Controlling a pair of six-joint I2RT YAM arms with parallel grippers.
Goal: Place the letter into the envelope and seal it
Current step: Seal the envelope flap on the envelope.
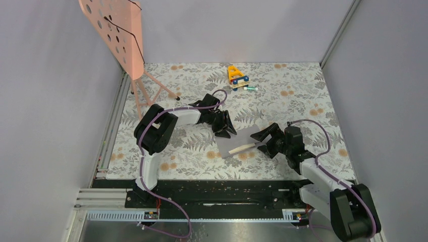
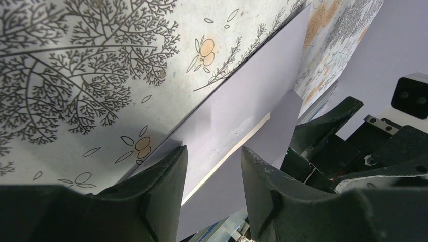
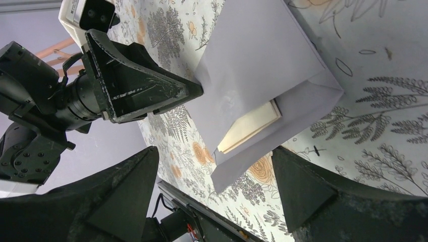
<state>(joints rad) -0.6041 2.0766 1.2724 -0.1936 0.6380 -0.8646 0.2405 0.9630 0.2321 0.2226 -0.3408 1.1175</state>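
A flat, smooth grey-lilac paper envelope lies on the fern-printed tablecloth between the claws. Its long axis runs roughly from one claw to the other, with the open flap toward the robot's base. A cream paper letter sits partly tucked inside. The right claw is spread wide and released. The left claw is part-spread and grasps nothing, its tip at the envelope's edge. A yellow toy lies well beyond.
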